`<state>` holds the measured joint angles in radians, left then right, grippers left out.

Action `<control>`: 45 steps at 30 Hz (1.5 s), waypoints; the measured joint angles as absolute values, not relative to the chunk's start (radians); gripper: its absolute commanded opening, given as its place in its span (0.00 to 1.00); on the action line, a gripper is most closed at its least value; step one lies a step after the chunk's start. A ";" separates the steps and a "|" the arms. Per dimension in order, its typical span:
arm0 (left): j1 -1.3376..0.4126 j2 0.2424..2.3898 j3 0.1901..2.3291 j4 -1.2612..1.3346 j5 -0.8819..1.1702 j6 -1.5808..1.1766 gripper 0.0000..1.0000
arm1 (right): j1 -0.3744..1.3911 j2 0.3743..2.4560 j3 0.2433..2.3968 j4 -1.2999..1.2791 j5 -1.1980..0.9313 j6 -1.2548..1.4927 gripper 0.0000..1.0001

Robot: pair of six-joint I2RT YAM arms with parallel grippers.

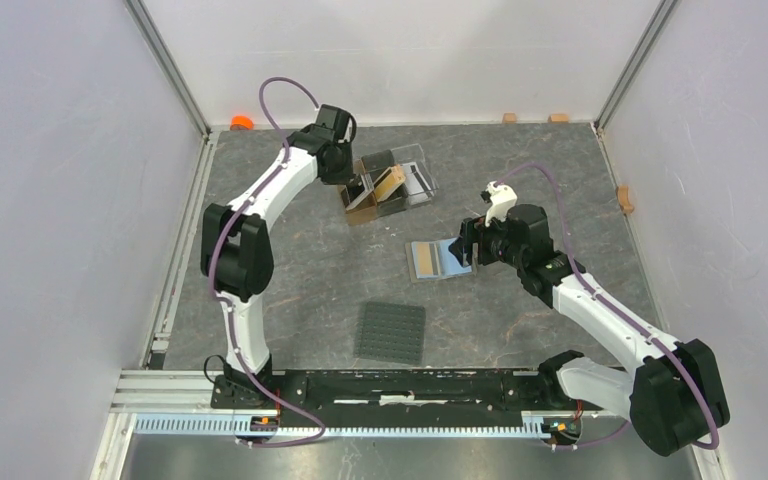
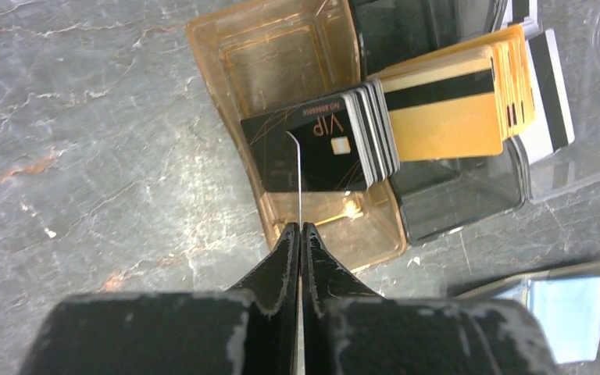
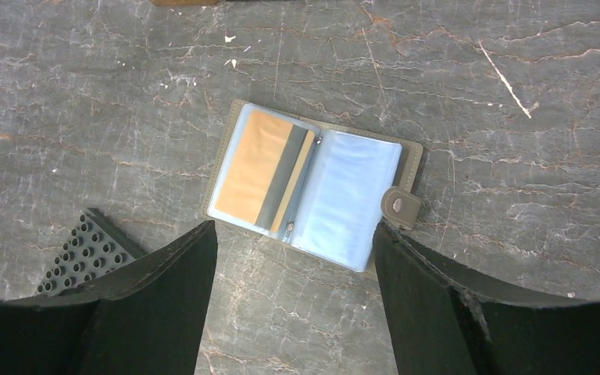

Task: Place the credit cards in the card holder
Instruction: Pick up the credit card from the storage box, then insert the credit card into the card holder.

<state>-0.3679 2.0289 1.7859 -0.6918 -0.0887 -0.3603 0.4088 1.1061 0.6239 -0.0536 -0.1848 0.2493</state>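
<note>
Grey marbled desk (image 1: 290, 290), white walls on three sides. The left arm (image 1: 260, 200) reaches far to the back, and its left claw (image 2: 300, 230) is clenched on a single card (image 2: 299, 180) seen edge-on, so I can't tell its colour. That card stands just in front of the black cards (image 2: 320, 152) in the amber bay of the three-slot stand (image 2: 281, 47). Gold-orange cards (image 2: 445, 109) and white-silver cards (image 2: 551, 86) lean in the bays beside. The right arm (image 1: 600, 310) bends in from the near right corner. Its right claw (image 3: 293, 228) is released, jaws wide, hovering over the card holder (image 3: 351, 195). The holder lies open and flat mid-desk, with a gold-orange striped card (image 3: 254, 164) in one clear pocket.
</note>
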 measured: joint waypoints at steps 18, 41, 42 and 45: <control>-0.377 1.556 1.515 -0.719 0.260 -0.164 0.02 | 0.409 1.074 0.645 -0.014 -0.434 0.216 0.83; -0.574 1.549 1.351 -0.770 0.989 0.023 0.33 | 0.523 1.186 0.770 -0.013 -0.893 0.240 0.00; -0.572 1.549 1.351 -0.767 0.984 0.025 0.46 | 0.523 1.183 0.770 -0.015 -0.890 0.239 0.00; -0.572 1.548 1.337 -0.714 0.929 -0.015 0.60 | 0.518 1.178 0.770 -0.044 -0.830 0.242 0.00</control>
<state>-0.5724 1.5478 1.3369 -0.7136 0.9291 -0.0147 0.5182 1.1778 0.7704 -0.0444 -0.8299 0.2424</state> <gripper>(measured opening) 0.495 0.010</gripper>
